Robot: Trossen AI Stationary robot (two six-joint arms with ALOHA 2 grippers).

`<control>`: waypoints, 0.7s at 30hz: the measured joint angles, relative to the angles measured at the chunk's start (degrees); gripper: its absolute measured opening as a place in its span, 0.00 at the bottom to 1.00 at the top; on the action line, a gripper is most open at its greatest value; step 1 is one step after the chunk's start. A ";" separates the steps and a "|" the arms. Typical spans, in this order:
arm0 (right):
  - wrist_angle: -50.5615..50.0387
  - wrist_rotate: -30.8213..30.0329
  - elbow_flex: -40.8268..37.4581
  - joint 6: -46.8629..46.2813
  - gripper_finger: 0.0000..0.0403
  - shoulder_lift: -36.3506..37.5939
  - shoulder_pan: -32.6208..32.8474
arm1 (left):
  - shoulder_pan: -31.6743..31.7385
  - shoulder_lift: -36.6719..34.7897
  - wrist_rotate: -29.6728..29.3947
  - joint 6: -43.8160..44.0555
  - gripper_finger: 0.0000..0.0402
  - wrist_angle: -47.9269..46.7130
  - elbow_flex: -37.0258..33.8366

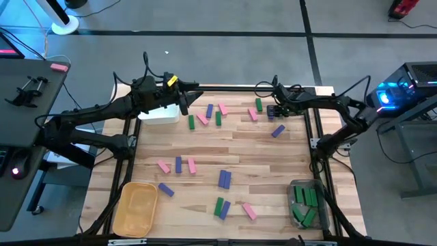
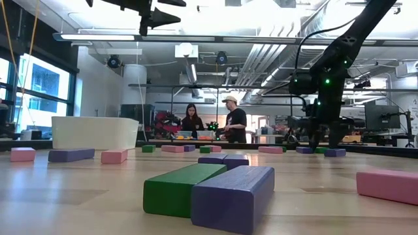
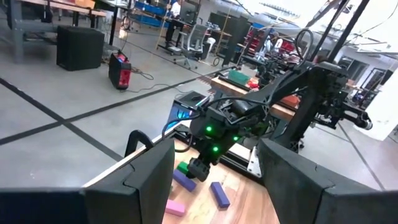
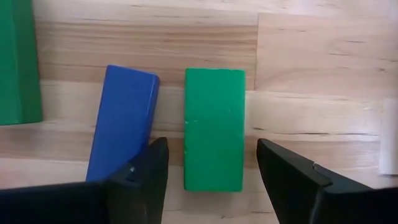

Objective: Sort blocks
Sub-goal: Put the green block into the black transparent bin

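Right gripper (image 4: 211, 171) half open and closing, down at table | green block (image 4: 214, 127) centred between jaws, blue block (image 4: 123, 121) just outside one finger | close straight, avoid clipping blue | left gripper (image 3: 214, 180) open, empty, raised.

A light wooden-plank table (image 1: 273, 154) carries scattered small flat green, pink and blue-purple blocks (image 1: 224, 179), a white rectangular bin (image 1: 161, 114) at its far left, a yellow bin (image 1: 136, 208) near left, and a clear bin (image 1: 305, 203) of green blocks near right.
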State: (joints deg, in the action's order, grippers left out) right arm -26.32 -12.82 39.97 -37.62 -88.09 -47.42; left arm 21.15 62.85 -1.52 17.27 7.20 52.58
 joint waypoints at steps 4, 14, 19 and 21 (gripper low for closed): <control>0.06 0.67 0.00 0.39 0.40 -0.07 0.00 | 0.00 0.00 0.00 -1.48 0.54 0.02 0.00; -10.10 4.76 3.06 3.79 0.08 2.63 -0.15 | 1.20 -3.19 1.95 -4.89 0.54 0.07 0.00; -20.13 4.86 6.61 8.13 0.03 9.57 -0.10 | 4.36 -6.95 2.78 -7.05 0.54 0.57 0.02; -23.32 5.12 8.15 8.20 0.01 13.62 0.41 | 5.86 -7.81 2.78 -7.40 0.54 0.47 0.02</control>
State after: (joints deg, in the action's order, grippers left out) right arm -49.64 -7.70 48.12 -29.42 -74.46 -47.01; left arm 27.01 55.04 1.26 9.87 7.67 52.60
